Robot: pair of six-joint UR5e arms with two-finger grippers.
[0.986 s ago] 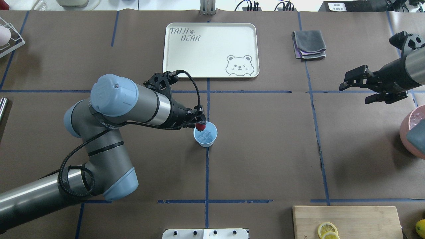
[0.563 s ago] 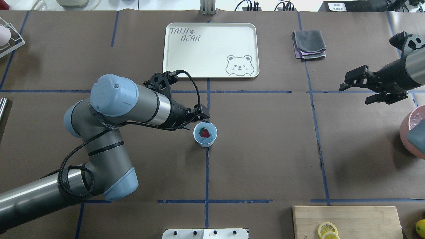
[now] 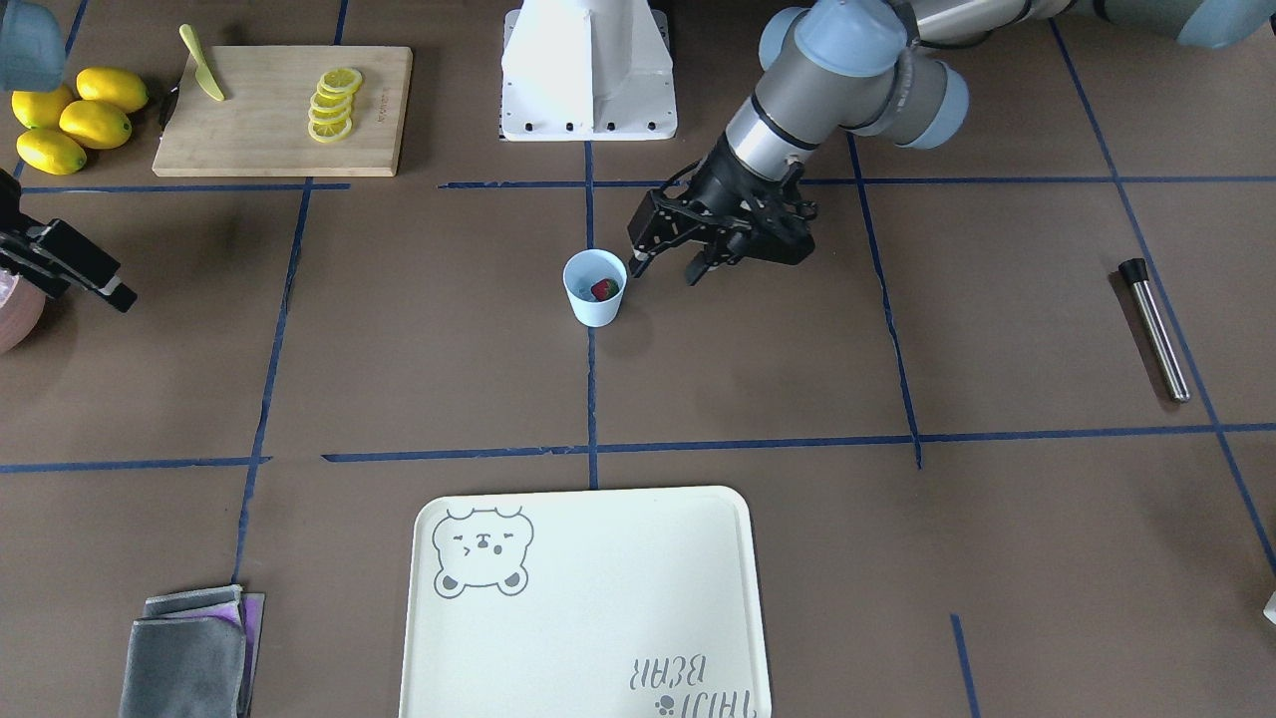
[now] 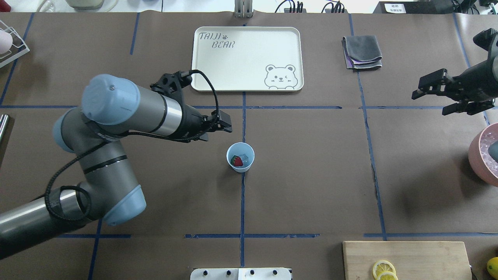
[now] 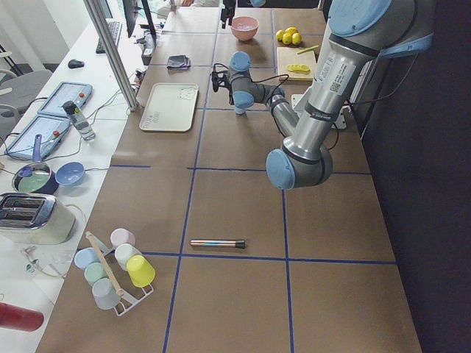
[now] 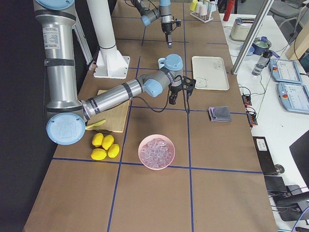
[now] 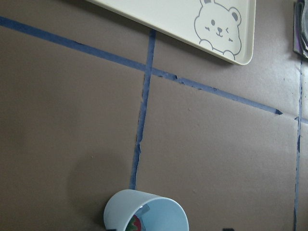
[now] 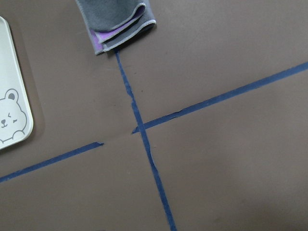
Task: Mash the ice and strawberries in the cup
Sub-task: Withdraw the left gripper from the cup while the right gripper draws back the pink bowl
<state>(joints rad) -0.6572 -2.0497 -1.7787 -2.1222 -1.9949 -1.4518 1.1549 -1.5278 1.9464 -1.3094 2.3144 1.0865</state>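
The pale blue cup [image 4: 240, 157] stands upright at the table's middle on a blue tape line. A red strawberry [image 4: 235, 160] lies inside it against clear ice chunks [image 4: 244, 158]. In the front-facing view the cup [image 3: 594, 289] shows the strawberry [image 3: 604, 289] just under its rim. My left gripper [image 4: 223, 129] is open and empty, beside the cup and clear of it; it also shows in the front-facing view [image 3: 666, 267]. Its wrist view has the cup [image 7: 147, 212] at the bottom edge. My right gripper [image 4: 431, 102] is open and empty, far to the right.
A cream bear tray [image 4: 247, 58] lies behind the cup, a folded grey cloth [image 4: 362, 52] to its right. A pink bowl of ice [image 6: 156, 152] sits near my right arm. A board with lemon slices [image 4: 408, 258] and a metal rod [image 3: 1154, 329] lie near the edges.
My left gripper opened and dropped the strawberry into the cup, then drew back up and left, away from the cup. My right gripper moved a little right and back.
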